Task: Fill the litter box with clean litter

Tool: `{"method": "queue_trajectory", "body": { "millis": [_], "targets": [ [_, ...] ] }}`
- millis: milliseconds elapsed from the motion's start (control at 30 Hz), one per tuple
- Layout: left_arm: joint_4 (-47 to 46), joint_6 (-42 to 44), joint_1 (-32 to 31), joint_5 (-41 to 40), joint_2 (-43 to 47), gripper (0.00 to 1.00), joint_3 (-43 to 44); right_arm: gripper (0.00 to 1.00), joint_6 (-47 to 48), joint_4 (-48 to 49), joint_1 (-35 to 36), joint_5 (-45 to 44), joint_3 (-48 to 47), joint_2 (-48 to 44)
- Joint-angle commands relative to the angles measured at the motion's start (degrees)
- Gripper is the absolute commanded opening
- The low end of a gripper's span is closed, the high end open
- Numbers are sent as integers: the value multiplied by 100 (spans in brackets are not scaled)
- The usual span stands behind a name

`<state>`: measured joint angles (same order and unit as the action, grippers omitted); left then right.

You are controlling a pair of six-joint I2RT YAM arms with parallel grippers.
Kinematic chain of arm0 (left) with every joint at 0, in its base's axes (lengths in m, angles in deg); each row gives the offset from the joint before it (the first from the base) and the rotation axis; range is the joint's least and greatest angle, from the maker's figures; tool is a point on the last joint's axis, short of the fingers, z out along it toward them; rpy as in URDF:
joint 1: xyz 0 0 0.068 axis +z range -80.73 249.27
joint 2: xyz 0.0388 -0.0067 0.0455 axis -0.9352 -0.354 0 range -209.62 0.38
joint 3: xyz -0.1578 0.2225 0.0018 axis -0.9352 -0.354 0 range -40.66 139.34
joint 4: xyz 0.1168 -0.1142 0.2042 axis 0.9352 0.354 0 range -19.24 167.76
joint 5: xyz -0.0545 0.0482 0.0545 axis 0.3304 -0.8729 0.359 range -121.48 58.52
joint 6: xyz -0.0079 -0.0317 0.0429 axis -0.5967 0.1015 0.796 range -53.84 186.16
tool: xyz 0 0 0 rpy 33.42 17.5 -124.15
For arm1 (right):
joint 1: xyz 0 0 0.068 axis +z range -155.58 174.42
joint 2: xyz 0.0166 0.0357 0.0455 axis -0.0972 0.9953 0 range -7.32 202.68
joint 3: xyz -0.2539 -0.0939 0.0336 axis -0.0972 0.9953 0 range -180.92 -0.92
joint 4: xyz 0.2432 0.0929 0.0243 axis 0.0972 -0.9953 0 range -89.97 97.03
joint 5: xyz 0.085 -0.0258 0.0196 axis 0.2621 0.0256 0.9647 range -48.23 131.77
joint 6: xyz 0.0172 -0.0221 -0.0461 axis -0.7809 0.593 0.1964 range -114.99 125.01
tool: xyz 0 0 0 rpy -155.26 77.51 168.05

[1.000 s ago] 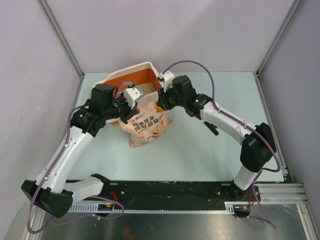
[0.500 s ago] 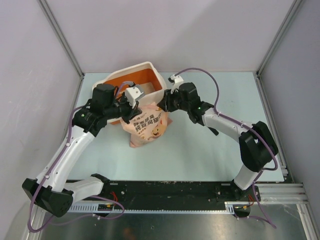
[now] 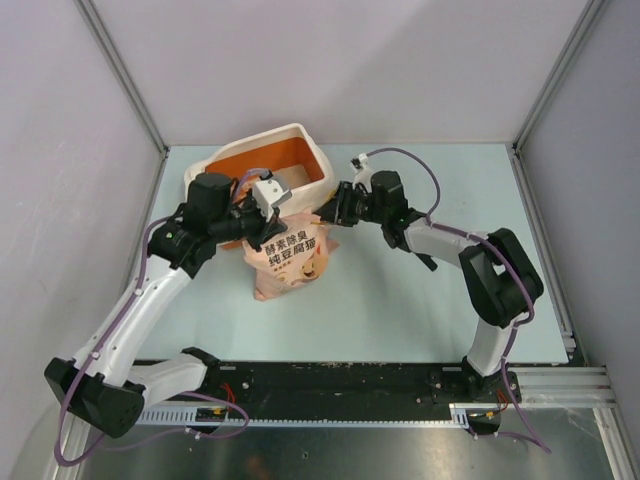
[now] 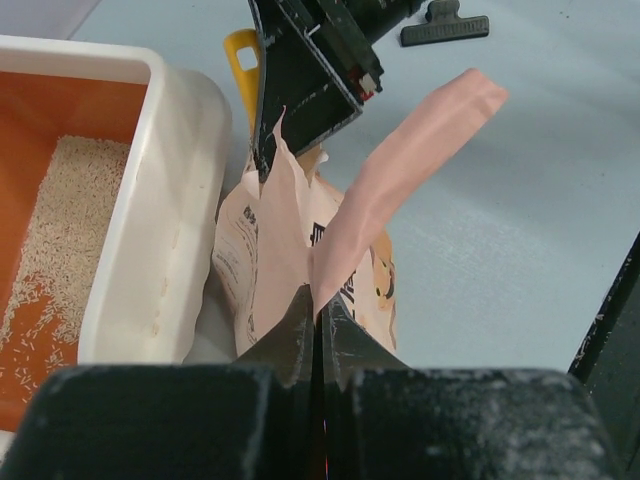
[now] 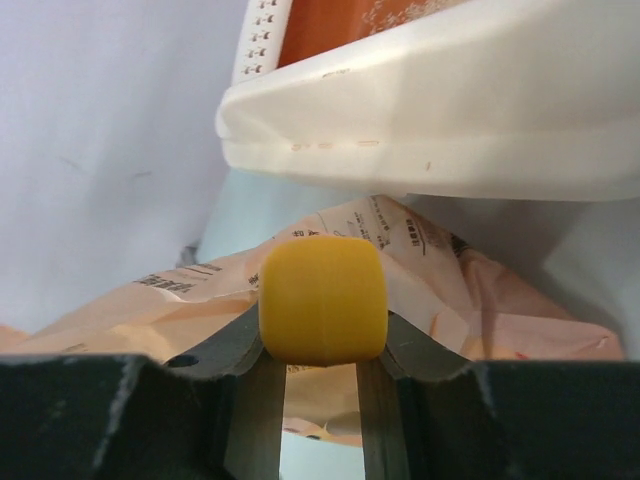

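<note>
The litter box (image 3: 300, 135) stands at the back left, cream outside and orange inside; its thick rim (image 4: 180, 200) fills the left of the left wrist view. Pale clean litter (image 4: 60, 230) lies thinly on its floor. A pink-beige printed bag (image 3: 290, 255) stands against the box's near side. My left gripper (image 4: 318, 305) is shut on the bag's upper edge (image 4: 400, 150). My right gripper (image 5: 322, 335) is shut on the handle of a yellow scoop (image 5: 322, 298), just below the box's white wall (image 5: 450, 110) and over the bag's open top. The scoop's bowl is hidden.
A black clip (image 3: 426, 262) lies on the pale blue table under the right forearm. Grey walls enclose the table on the left, back and right. The arms' bases sit on the black rail at the near edge.
My right arm has dropped lower, still holding the scoop by the bag's mouth. The bag has shifted slightly left. The left gripper keeps its hold.
</note>
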<state>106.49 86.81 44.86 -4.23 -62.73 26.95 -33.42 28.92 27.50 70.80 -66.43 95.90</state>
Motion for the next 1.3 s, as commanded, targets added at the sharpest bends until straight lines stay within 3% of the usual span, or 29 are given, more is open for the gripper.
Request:
{"method": "queue_trajectory", "body": {
  "millis": [0,167,433,900,1267],
  "targets": [
    [-250,281,-38,-149,361,0,-3,0,-1385,272,-520,1042,-83,119],
    [-92,844,-64,-448,457,0,-29,0,-2078,193,-1215,1516,-418,198],
    [-4,1214,-266,-808,440,0,-12,0,-2958,16,-1673,2430,-576,339],
    [154,1399,-442,-1283,353,0,199,0,-3381,878,-2227,2343,-506,339],
    [154,1460,-451,-1283,185,0,384,0,-3293,825,-2455,2185,-357,84]
  ]
}}
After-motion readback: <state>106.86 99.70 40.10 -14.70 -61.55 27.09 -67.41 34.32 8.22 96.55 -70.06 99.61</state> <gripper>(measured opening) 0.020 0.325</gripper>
